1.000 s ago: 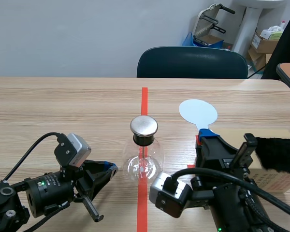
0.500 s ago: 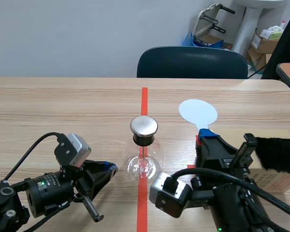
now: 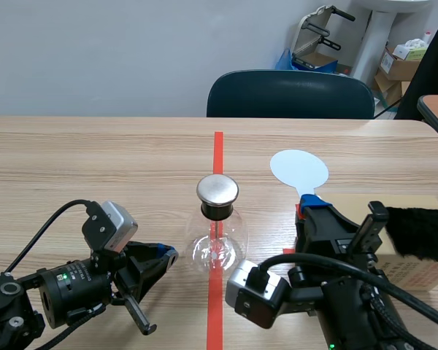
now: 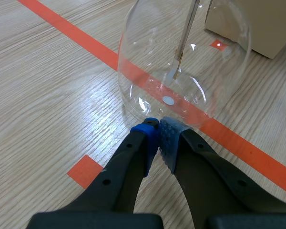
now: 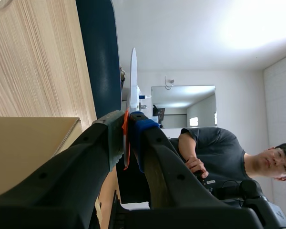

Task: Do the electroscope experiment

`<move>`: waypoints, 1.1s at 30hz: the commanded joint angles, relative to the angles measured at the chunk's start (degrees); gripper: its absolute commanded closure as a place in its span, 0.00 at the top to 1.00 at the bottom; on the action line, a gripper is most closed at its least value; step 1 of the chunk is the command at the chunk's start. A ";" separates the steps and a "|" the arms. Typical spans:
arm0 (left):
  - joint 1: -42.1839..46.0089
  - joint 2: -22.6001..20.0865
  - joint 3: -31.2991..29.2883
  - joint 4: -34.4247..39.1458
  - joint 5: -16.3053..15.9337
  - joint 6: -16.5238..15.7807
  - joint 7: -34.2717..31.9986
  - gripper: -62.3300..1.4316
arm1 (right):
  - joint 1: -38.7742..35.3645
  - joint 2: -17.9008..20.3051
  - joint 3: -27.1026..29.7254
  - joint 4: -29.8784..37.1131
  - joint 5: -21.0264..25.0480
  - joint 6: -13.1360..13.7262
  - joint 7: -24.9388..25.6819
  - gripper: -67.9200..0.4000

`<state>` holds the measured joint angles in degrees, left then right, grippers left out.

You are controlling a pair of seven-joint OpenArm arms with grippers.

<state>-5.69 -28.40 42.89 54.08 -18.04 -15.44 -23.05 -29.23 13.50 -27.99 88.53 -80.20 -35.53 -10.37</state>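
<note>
Behind the table a plain pale wall (image 3: 95, 51) fills the back of the room. A white pillar (image 3: 379, 36) and stacked cardboard cartons (image 3: 401, 65) crowd the far right corner. The right wrist view also catches a person (image 5: 214, 152) in a dark shirt, seated in the room beyond.

The light wood-grain table (image 3: 95, 160) spans the whole width, and a dark blue chair (image 3: 290, 93) is pushed up to its far edge. At the near right of the table stands a cardboard box (image 3: 405, 271) with a strip of black fur (image 3: 423, 233) lying on top.

A glass electroscope flask (image 3: 217, 244) stands upright at the table's middle, on the long orange-red tape line (image 3: 217, 157). It has a round metal cap (image 3: 217, 191), and a thin rod (image 4: 183, 43) hangs inside the glass.

The left gripper (image 3: 168, 253) lies low beside the flask. Its blue pads (image 4: 169, 138) are pressed together on nothing, tips right at the base of the glass; whether they touch it cannot be told.

The right gripper (image 3: 310, 204) is clamped on the handle of a pale blue paddle (image 3: 298, 169), whose round disc is to the right of the flask and apart from it. From the wrist the paddle shows edge-on between the pads (image 5: 140, 129).

A small tape square (image 4: 86, 171) marks the wood near the left gripper.
</note>
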 commanded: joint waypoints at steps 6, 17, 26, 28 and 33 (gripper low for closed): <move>-0.02 0.46 -0.15 0.94 -0.57 -0.33 -1.18 0.09 | 0.83 0.17 0.28 0.66 -0.42 -0.92 2.34 0.03; -0.02 0.46 -0.15 0.94 -0.57 -0.33 -1.18 0.09 | 0.85 0.17 0.28 0.66 -0.50 -1.38 13.99 0.03; -0.02 0.44 -0.15 0.94 -0.57 -0.33 -1.18 0.09 | 0.85 0.17 0.28 0.66 -0.59 -1.38 22.34 0.03; -0.02 0.44 -0.15 0.94 -0.57 -0.33 -1.18 0.09 | 0.85 0.17 0.28 0.66 -0.59 -1.38 23.80 0.02; -0.02 0.44 -0.15 0.94 -0.57 -0.33 -1.18 0.09 | 0.85 0.17 0.28 0.66 -0.59 -1.38 25.97 0.02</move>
<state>-5.69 -28.40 42.89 54.08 -18.04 -15.44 -23.05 -29.23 13.50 -27.88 88.53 -80.66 -36.18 15.68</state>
